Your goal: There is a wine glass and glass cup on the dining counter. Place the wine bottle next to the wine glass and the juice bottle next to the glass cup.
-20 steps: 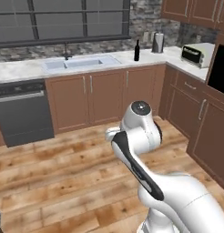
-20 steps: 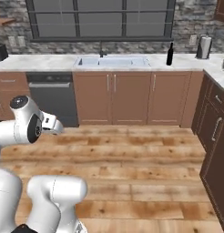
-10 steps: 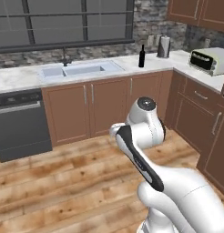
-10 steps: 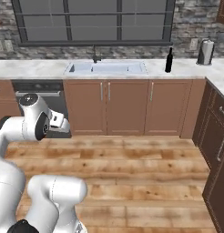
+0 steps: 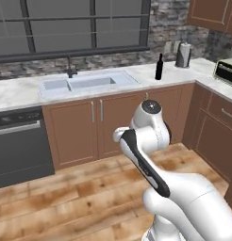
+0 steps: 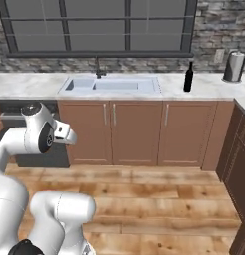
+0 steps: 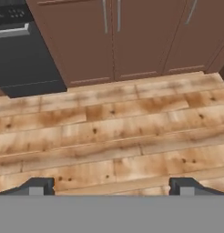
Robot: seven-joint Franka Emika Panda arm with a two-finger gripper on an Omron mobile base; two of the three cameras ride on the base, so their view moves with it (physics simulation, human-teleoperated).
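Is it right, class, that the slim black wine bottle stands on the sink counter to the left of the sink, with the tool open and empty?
Not quite. The wine bottle stands to the right of the sink, as the right base view shows. The rest holds: the tool is open and empty.

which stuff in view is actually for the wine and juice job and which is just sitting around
For the job:
- wine bottle, standing on the sink counter right of the sink
- end effector, open and holding nothing, aimed at the wooden floor

Just there:
- paper towel roll
- toaster oven
- faucet
- dishwasher
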